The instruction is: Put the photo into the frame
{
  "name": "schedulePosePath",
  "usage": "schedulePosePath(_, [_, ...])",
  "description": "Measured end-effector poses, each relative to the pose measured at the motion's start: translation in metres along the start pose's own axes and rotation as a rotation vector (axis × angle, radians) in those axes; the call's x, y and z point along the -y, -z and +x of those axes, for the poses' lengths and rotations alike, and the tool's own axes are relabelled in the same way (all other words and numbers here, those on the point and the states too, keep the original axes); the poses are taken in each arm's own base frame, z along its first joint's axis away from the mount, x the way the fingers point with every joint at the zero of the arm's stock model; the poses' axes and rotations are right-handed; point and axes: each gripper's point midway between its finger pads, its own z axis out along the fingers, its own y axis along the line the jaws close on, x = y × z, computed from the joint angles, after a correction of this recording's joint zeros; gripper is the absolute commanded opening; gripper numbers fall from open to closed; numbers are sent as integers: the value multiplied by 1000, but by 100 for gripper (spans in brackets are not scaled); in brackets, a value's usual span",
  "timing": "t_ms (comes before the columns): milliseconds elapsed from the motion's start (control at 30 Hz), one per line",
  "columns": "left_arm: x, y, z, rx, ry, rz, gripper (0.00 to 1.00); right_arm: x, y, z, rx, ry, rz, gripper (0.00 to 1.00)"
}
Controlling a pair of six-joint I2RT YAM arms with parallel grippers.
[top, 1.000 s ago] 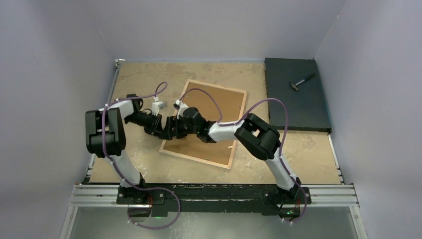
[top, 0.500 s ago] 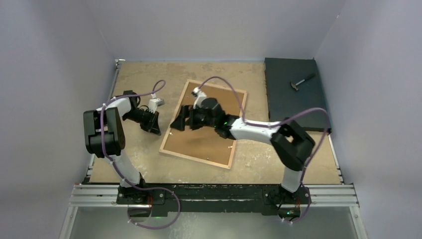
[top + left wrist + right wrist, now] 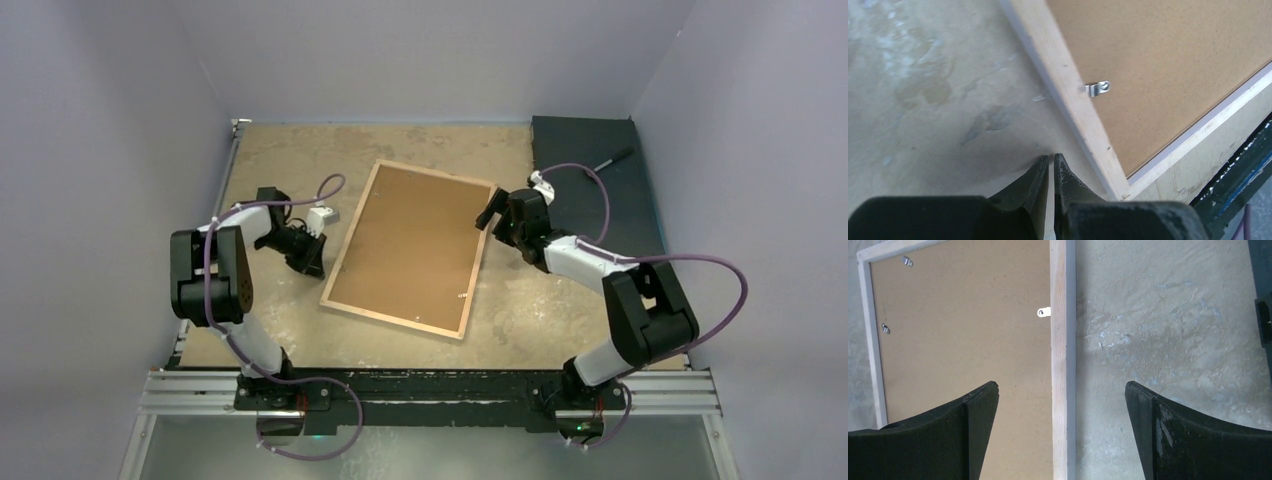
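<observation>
The frame (image 3: 349, 233) lies face down in the middle of the table, its light wood edges up. The plain brown backing board (image 3: 410, 245) fills it, under small metal clips (image 3: 1044, 312). The photo is hidden. My left gripper (image 3: 312, 262) is shut and empty, its tips (image 3: 1051, 159) low over the table just left of the frame's left edge (image 3: 1073, 105). My right gripper (image 3: 493, 222) is open and empty above the frame's right edge (image 3: 1063, 340). One finger is over the board (image 3: 963, 325), the other over the table.
A black slab (image 3: 600, 205) lies at the back right with a small hammer (image 3: 612, 158) on it, close behind my right arm. The slab's edge shows in the right wrist view (image 3: 1263, 315). The table's dark front rail (image 3: 1243, 165) runs near the frame's corner.
My right arm has swung from the frame's left side across the board to its right edge. My left gripper has stayed just to the left of the frame.
</observation>
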Motion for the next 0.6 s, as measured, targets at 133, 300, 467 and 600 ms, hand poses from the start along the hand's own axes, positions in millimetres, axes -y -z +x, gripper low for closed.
schedulePosePath(133, [12, -5, 3, -25, -68, -23, 7, 3, -15, 7, -19, 4, 10, 99])
schedulePosePath(300, [21, -9, 3, -57, -163, -58, 5, -17, -47, 11, -60, 2, -44, 99])
schedulePosePath(467, [26, -14, -1, -68, -230, -54, 5, -41, -77, -1, -62, 23, -81, 99])
schedulePosePath(600, [42, -28, -13, -109, -319, -31, 5, -65, -107, -15, -41, 65, -102, 99])
